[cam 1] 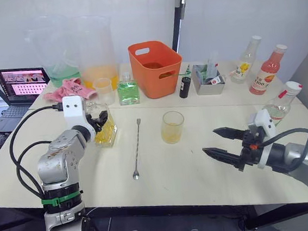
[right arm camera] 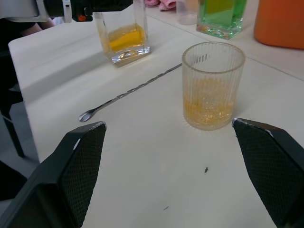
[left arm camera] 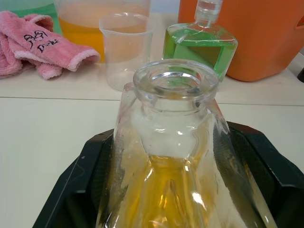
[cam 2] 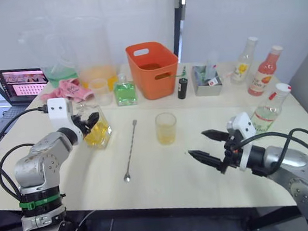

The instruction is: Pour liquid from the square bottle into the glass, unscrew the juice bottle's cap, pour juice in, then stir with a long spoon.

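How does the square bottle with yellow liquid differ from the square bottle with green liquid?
The square bottle holds yellow liquid; the green bottle holds green. The square bottle's neck is open, while the green bottle has a clear stopper. The left tool is at the square bottle's neck; the green bottle stands free, farther back beside the orange basket. Both are clear, square-sided and upright on the table.

My left gripper (cam 1: 99,121) covers the upper part of the square bottle (cam 1: 106,134). In my left wrist view the bottle's base is cut off by the edge. Juice bottle (cam 1: 281,103): lower part behind my right wrist, label unreadable.
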`<move>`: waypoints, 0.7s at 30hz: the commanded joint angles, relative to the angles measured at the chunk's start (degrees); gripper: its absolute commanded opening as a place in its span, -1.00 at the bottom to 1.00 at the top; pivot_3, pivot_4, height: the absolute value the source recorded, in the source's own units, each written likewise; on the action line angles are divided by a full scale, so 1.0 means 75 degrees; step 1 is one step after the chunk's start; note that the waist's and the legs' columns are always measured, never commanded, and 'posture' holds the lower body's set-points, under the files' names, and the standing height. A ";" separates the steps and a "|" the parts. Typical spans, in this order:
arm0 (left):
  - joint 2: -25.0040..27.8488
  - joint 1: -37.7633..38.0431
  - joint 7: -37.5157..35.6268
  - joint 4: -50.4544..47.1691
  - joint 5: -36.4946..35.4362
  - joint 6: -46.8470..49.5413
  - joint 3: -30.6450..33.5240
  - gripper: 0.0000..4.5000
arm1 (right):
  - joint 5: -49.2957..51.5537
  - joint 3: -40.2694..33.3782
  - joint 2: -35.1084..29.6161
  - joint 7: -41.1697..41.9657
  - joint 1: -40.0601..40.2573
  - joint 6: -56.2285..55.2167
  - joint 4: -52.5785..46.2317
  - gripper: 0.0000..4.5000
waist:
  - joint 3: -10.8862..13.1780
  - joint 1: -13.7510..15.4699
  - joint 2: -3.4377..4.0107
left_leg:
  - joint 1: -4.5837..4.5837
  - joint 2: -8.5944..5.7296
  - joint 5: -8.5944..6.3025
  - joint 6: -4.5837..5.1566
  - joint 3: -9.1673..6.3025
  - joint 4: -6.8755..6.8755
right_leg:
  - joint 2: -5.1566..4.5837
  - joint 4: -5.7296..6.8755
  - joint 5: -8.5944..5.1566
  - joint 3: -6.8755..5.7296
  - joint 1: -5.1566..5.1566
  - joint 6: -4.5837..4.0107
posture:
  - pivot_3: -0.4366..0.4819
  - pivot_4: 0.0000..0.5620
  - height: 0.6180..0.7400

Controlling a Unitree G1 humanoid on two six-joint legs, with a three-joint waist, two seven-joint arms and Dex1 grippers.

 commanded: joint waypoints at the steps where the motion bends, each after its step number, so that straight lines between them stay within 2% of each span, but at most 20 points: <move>1: -0.0008 0.0117 0.0107 -0.0039 0.0132 -0.0277 -0.0211 0.25 | 0.0274 -0.0279 -0.0164 0.0218 -0.0067 0.0078 -0.0091 1.00 | -0.0001 -0.0002 -0.0001 | 0.0018 0.0001 -0.0002 0.0002 0.0000 -0.0003 | 0.0000 -0.0007 0.0000 -0.0001 0.0020 0.0000 | -0.05 -0.47 0.99; 11: -0.0221 -0.0190 0.0396 0.0559 0.0290 -0.0833 -0.0474 0.25 | 0.0271 -0.0377 -0.0112 -0.0129 -0.0163 0.0207 -0.0114 1.00 | -0.0008 0.0032 0.0010 | 0.0094 0.0003 -0.0001 0.0001 -0.0005 -0.0010 | 0.0007 -0.0057 -0.0007 -0.0003 0.0118 -0.0002 | -0.05 -0.47 0.99; 13: -0.0206 -0.0210 0.0444 0.0574 0.0298 -0.0838 -0.0482 0.71 | 0.0353 -0.0438 0.0012 -0.0352 -0.0122 0.0243 -0.0203 1.00 | -0.0008 0.0025 0.0010 | 0.0095 0.0003 0.0000 0.0000 -0.0005 -0.0010 | 0.0007 -0.0063 -0.0008 -0.0002 0.0121 -0.0002 | -0.05 -0.47 0.99; 15: -0.0153 -0.0209 0.0425 0.0586 0.0336 -0.0908 -0.0557 0.99 | 0.0403 -0.0481 0.0098 -0.0491 -0.0088 0.0263 -0.0263 1.00 | -0.0007 0.0006 0.0010 | 0.0094 0.0006 0.0000 0.0000 -0.0006 -0.0010 | 0.0010 -0.0065 -0.0008 0.0000 0.0119 -0.0003 | -0.05 -0.47 0.99; 21: -0.0224 -0.0408 0.0517 0.0625 0.0283 -0.1018 -0.0562 0.99 | 0.0478 -0.0462 0.0249 -0.0846 -0.0067 0.0308 -0.0375 1.00 | -0.0007 0.0020 0.0010 | 0.0090 0.0005 0.0000 0.0000 -0.0009 -0.0020 | 0.0011 -0.0064 -0.0008 0.0001 0.0114 -0.0003 | -0.05 -0.47 0.99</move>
